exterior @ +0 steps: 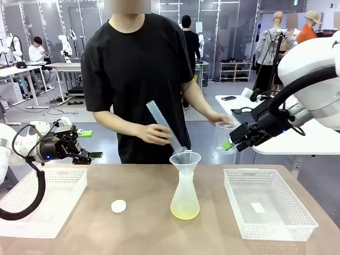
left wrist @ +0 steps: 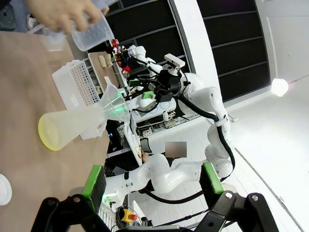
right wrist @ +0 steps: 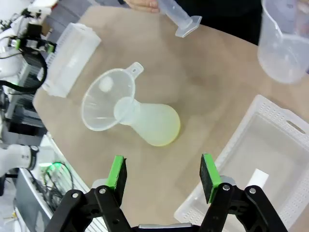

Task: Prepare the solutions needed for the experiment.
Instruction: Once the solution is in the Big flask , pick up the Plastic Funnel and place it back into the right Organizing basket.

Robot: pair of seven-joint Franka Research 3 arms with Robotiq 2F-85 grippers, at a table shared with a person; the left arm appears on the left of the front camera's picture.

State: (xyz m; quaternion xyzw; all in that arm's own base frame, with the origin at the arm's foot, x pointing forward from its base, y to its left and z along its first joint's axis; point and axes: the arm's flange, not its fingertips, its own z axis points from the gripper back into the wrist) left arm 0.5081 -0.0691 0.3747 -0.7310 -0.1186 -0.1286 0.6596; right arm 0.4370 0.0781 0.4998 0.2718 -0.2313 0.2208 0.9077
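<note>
A clear flask point(exterior: 185, 196) stands mid-table with a funnel point(exterior: 185, 158) in its neck and a shallow layer of pale yellow solution point(exterior: 185, 213) at the bottom. The person's hand tilts a graduated cylinder point(exterior: 163, 123) behind the funnel, and the other hand holds a clear beaker point(exterior: 224, 126). My left gripper point(exterior: 90, 144) hovers open above the left basket. Above the table's right part, my right gripper point(exterior: 231, 138) hangs open and holds nothing. The right wrist view looks down between the right gripper point(right wrist: 162, 174) at the flask point(right wrist: 149, 121), solution point(right wrist: 163, 135), cylinder point(right wrist: 181, 17) and beaker point(right wrist: 285, 38). The left gripper point(left wrist: 153, 180) faces the flask point(left wrist: 67, 130).
A white basket point(exterior: 48, 199) sits at the table's left and another white basket point(exterior: 268, 204) at the right with a small white slip inside. A small white round cap point(exterior: 118, 206) lies left of the flask. The person stands at the far edge.
</note>
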